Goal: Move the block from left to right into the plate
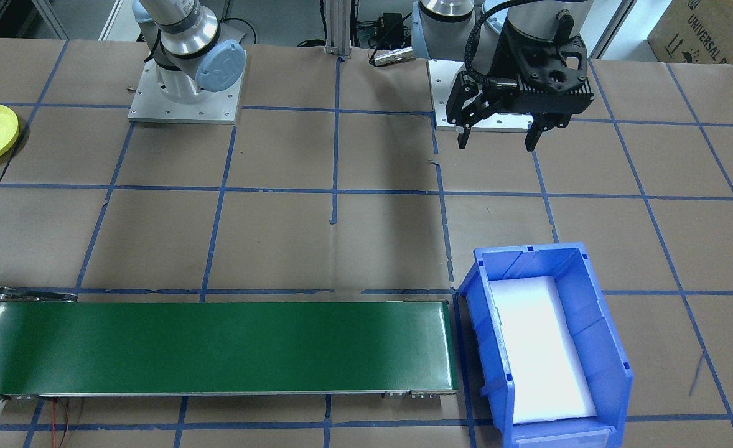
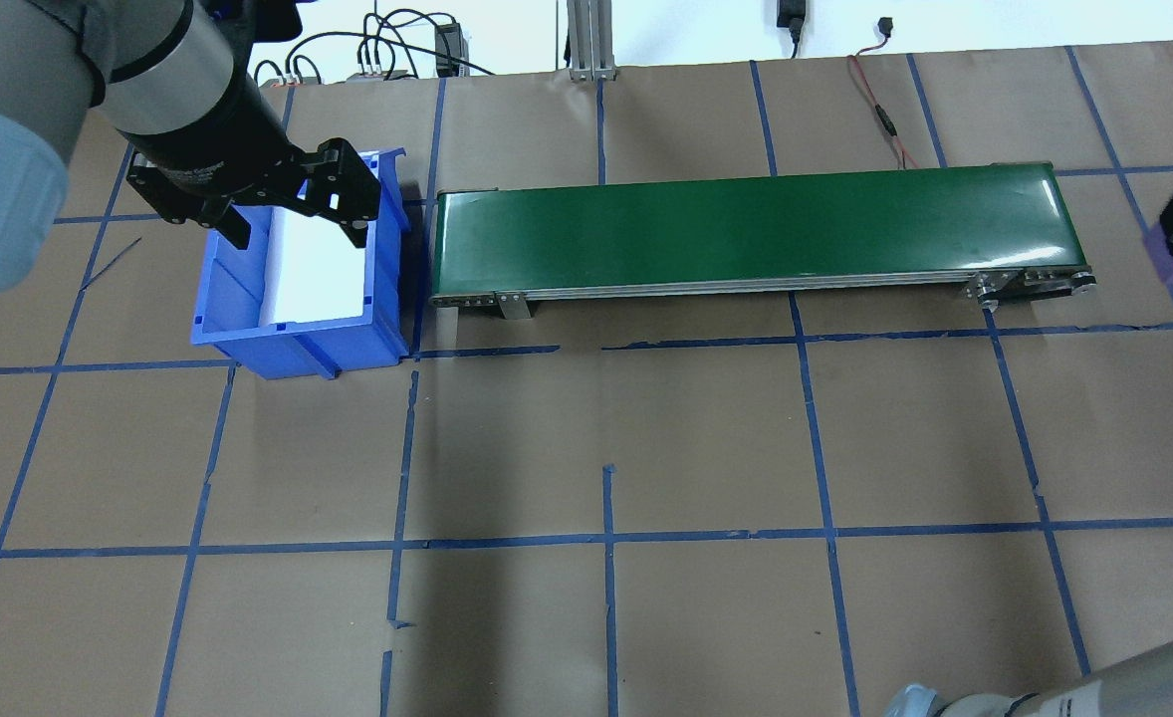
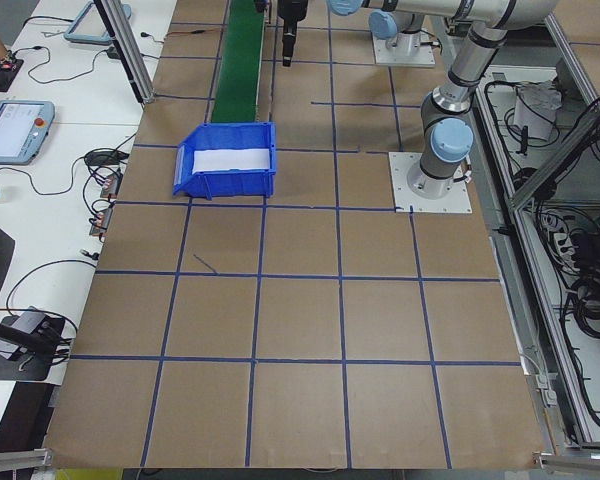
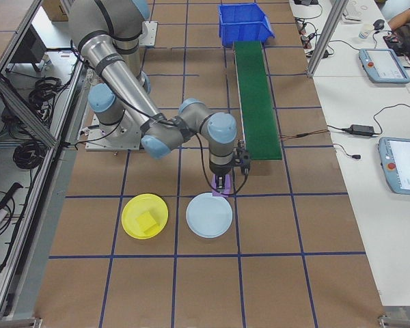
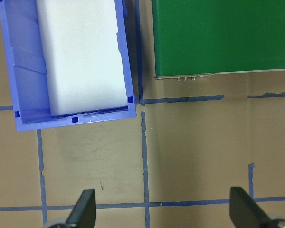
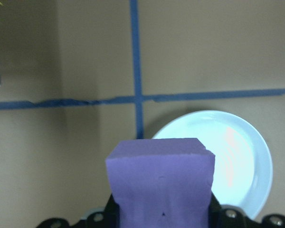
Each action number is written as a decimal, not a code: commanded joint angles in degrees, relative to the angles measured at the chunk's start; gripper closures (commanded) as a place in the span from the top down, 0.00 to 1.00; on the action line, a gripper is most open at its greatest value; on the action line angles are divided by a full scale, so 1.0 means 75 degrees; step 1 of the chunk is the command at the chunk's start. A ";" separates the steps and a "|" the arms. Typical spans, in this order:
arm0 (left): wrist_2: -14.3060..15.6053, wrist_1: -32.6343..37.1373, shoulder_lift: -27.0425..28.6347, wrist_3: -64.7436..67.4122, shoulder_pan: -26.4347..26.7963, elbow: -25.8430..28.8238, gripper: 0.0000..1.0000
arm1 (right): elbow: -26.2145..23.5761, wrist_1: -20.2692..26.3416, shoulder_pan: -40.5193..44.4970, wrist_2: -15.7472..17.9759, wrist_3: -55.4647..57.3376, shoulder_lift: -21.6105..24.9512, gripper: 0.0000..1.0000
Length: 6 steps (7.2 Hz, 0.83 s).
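Right wrist-mounted view alone shows right claw (image 6: 162,216) gripping purple block (image 6: 161,187).

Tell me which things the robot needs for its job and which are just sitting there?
Needed:
- purple block, held in the right claw
- pale blue plate, the likely target
- green conveyor belt

Just sitting there:
- blue bin with white foam inside
- yellow plate, already holding a yellow block
- left claw, open and empty

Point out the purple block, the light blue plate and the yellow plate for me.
purple block (image 6: 161,183): right wrist view, its front face, held in the right tool.
light blue plate (image 4: 209,215): exterior right view, its centre.
yellow plate (image 4: 131,213): exterior right view, bare surface near its rim.
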State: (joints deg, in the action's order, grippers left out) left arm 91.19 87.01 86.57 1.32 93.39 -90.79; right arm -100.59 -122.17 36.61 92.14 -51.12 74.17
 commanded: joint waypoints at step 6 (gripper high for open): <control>-0.0007 0.0000 0.0000 0.0012 0.0028 0.0000 1.00 | 0.0087 -0.0480 -0.0700 -0.0743 0.0439 -0.0844 1.00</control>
State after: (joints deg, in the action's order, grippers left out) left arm 91.10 87.01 86.57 1.40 93.58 -90.79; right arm -100.33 -126.16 30.29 86.25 -50.02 66.96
